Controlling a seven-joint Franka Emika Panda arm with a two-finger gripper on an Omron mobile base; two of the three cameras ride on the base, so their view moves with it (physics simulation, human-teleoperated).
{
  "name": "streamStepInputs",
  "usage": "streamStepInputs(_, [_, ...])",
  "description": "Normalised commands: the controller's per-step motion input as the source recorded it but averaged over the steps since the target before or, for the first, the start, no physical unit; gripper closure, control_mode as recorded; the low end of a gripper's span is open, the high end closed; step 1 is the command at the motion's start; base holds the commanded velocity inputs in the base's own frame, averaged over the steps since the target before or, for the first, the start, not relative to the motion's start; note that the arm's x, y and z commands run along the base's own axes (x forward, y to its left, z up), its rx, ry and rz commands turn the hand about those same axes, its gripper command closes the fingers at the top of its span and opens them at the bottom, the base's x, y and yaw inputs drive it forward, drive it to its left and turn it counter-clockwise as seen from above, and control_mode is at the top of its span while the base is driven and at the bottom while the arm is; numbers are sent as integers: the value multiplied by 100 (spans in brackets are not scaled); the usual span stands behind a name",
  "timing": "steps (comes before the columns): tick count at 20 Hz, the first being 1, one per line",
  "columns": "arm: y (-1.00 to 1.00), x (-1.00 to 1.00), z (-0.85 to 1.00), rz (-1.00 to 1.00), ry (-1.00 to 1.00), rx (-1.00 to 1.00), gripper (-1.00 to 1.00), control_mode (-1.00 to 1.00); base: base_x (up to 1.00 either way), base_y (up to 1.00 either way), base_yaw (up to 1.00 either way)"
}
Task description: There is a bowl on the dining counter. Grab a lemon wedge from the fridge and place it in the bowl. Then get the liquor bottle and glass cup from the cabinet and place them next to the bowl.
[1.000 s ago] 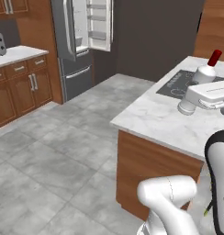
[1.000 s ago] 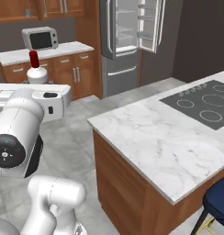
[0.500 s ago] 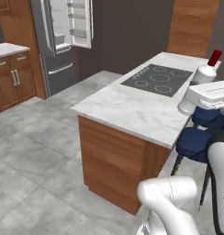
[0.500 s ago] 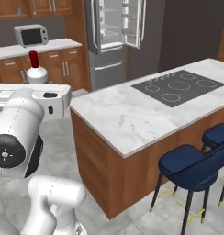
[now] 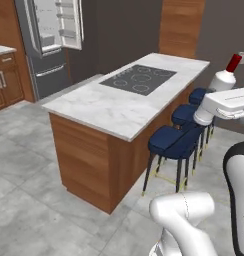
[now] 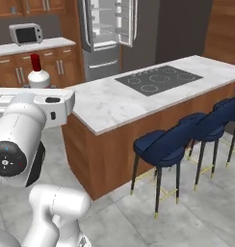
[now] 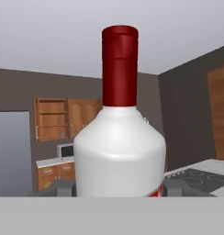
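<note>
My gripper is shut on the liquor bottle, a whitish bottle with a red cap that stands upright between the dark fingertips. The left base view has the bottle held high at the right, above the white hand. In the right base view the bottle rises at the left, over the arm. The grey fridge stands far back with its upper doors open; it is also the fridge behind the island. An open wooden cabinet hangs on the far wall. Bowl, dining counter, lemon wedge and glass cup are out of view.
A marble-topped island with a black cooktop stands ahead, also the island. Blue stools line its near side, the stools. A microwave sits on the wooden base cabinets. Grey tile floor lies open around the island.
The whole scene has shifted as the base drove along the island; the blue stools have come into view and the fridge has receded. The bottle stays in my gripper as before.
</note>
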Motion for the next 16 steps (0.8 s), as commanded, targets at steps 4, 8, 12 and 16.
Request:
streamStepInputs(4, [0,0,0,0,0,0,100,100,-77,-100,0])
streamStepInputs(8, [0,0,0,0,0,0,100,100,-77,-100,0])
streamStepInputs(12, [0,0,0,0,0,0,100,100,-70,-100,0])
streamStepInputs(16, [0,0,0,0,0,0,100,100,-68,-100,0])
